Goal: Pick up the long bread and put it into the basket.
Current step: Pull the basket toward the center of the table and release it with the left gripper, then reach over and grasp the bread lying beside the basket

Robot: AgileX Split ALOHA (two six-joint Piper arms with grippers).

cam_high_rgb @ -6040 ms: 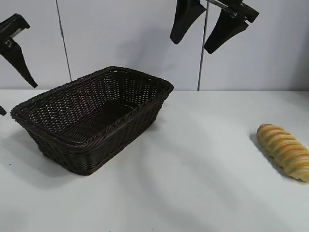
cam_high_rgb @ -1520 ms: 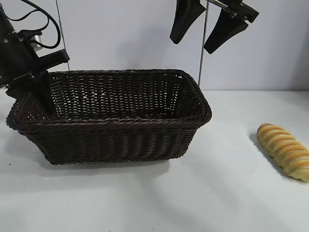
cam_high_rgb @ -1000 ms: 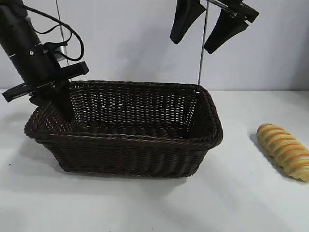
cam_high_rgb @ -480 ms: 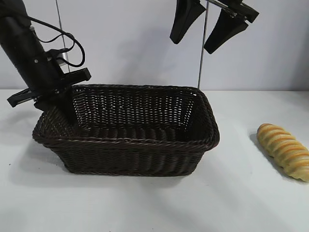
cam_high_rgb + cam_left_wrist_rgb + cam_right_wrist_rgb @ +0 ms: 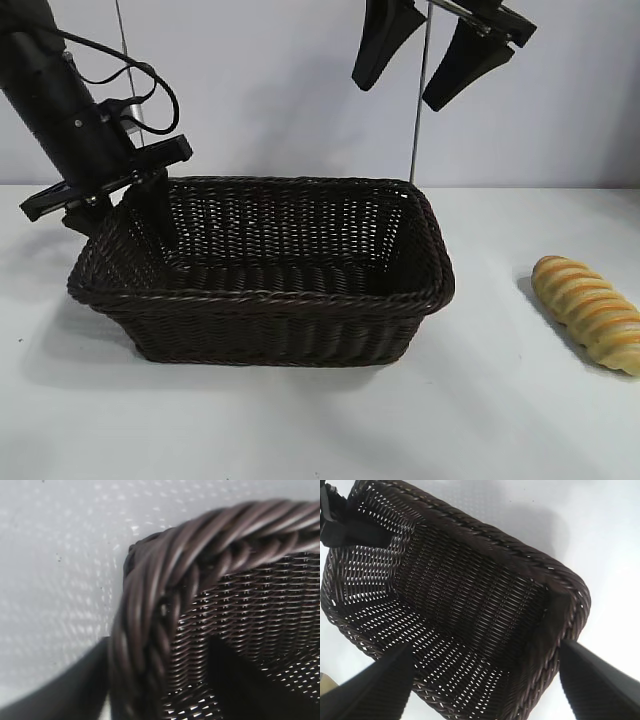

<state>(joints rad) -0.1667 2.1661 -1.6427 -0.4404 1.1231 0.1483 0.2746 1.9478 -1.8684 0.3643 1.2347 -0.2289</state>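
The long bread (image 5: 590, 312), golden with orange-brown ridges, lies on the white table at the far right. The dark wicker basket (image 5: 270, 292) stands left of centre, nothing inside it. My left gripper (image 5: 120, 225) is at the basket's left end, open, with one finger outside and one inside the braided rim (image 5: 165, 570); a gap shows beside the inner finger (image 5: 240, 680). My right gripper (image 5: 393, 95) hangs high above the basket's right half, open and holding nothing. In its wrist view, that right gripper (image 5: 485, 647) looks down into the basket (image 5: 520, 555).
White table (image 5: 480, 400) spreads between the basket and the bread and along the front. A pale wall with a thin vertical pole (image 5: 418, 140) stands behind. The left arm's cable (image 5: 150, 85) loops above the basket's left end.
Over the earlier frames my left gripper dragged and turned the basket toward the centre. In the last half second its jaws have parted from the rim. The right arm and the bread have not moved.
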